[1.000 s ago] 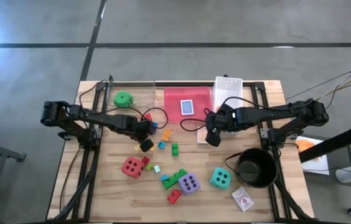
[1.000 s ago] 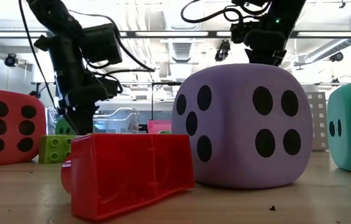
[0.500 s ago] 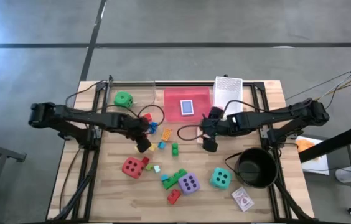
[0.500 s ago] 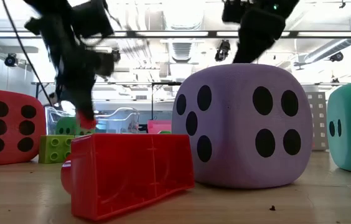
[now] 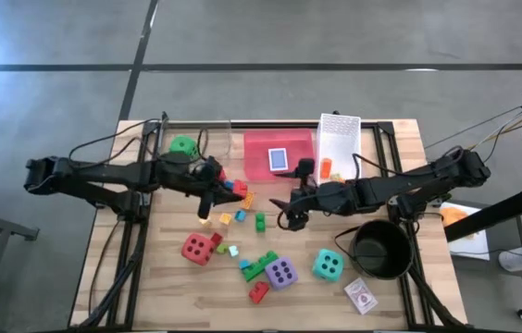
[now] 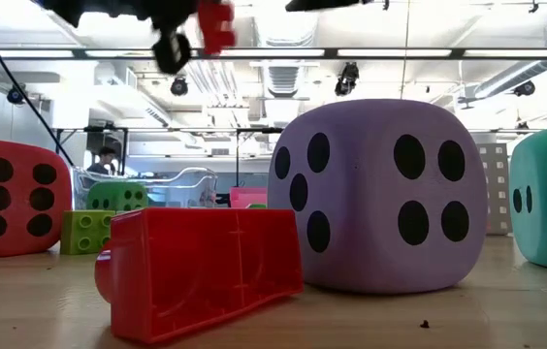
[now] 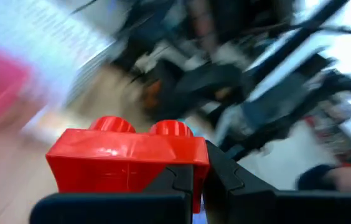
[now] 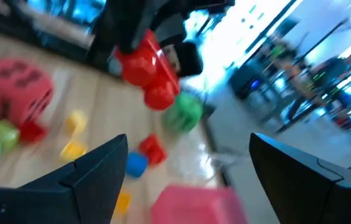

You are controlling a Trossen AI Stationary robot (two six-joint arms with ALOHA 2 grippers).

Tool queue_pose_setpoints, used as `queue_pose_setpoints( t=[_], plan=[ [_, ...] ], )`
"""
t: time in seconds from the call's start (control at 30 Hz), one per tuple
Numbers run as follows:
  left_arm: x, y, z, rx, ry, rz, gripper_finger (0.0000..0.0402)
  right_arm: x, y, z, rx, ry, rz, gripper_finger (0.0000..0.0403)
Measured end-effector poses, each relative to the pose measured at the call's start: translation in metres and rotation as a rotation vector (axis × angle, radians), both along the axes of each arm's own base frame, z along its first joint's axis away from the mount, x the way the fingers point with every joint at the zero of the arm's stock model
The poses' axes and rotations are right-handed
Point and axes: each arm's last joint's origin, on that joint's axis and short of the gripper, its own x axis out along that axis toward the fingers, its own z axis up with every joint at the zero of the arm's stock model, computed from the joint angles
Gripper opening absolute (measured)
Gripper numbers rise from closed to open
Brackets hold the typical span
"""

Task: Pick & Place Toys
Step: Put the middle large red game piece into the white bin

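My left gripper (image 5: 213, 185) hangs above the table's middle left, shut on a red brick (image 7: 126, 158), which also shows high in the low view (image 6: 215, 24) and in the right wrist view (image 8: 147, 68). My right gripper (image 5: 289, 211) hovers open over the table's middle, with nothing between its fingers (image 8: 94, 171). Resting on the wood are a red die (image 5: 197, 248), a purple die (image 5: 281, 272), a teal die (image 5: 327, 265) and a green die (image 5: 183, 146). Small bricks (image 5: 242, 215) are scattered between them. My left gripper pinches the red brick between its two fingers (image 7: 185, 180), at one end of the brick (image 7: 191, 158). The brick juts out past the fingertips with its studs (image 7: 172, 129) facing forward. It is lifted clear of the table.
A pink tray (image 5: 298, 148) with a blue card pack (image 5: 279, 159) sits at the far middle. Beside it is a white mesh basket (image 5: 339, 139) with an orange piece (image 5: 326, 168). A black pot (image 5: 380, 248) and a card pack (image 5: 361, 296) stand near right.
My left gripper has risen from the table with the red brick and tipped from pointing down to nearly level. My right gripper has gone toward the table's left, risen and tipped up toward level as well, staying open.
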Motion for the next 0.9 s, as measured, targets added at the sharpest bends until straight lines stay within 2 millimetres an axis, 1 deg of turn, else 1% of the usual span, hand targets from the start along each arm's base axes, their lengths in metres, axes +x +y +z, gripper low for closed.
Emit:
queue_pose_setpoints(
  t=[0.13, 0.3, 0.47, 0.67, 0.73, 0.8, 0.9],
  plan=[
    [0.002, 0.000, 0.015, 0.007, -0.155, -0.011, 0.0010, 0.006, 0.001, 0.009, -0.050, -0.100, 0.009, 0.0329],
    [0.003, 0.000, 0.023, 0.001, -0.247, -0.011, 0.0009, 0.011, 0.003, 0.014, -0.133, -0.154, 0.036, 0.0329],
    [0.011, 0.000, 0.021, -0.041, -0.248, -0.008, 0.0009, 0.024, 0.005, 0.010, -0.223, -0.129, 0.067, 0.0329],
    [0.023, 0.000, 0.023, -0.047, -0.230, -0.060, 0.0009, 0.050, 0.005, 0.009, -0.282, -0.103, 0.060, 0.0329],
    [0.026, -0.001, 0.027, -0.047, -0.244, -0.079, 0.0009, 0.054, 0.004, 0.012, -0.283, -0.108, 0.054, 0.0329],
    [0.027, -0.002, 0.027, -0.049, -0.237, -0.104, 0.0009, 0.059, 0.005, 0.015, -0.288, -0.122, 0.053, 0.0329],
    [0.028, -0.004, 0.027, -0.050, -0.235, -0.115, 0.0009, 0.061, 0.006, 0.015, -0.298, -0.082, 0.078, 0.0327]
  ],
)
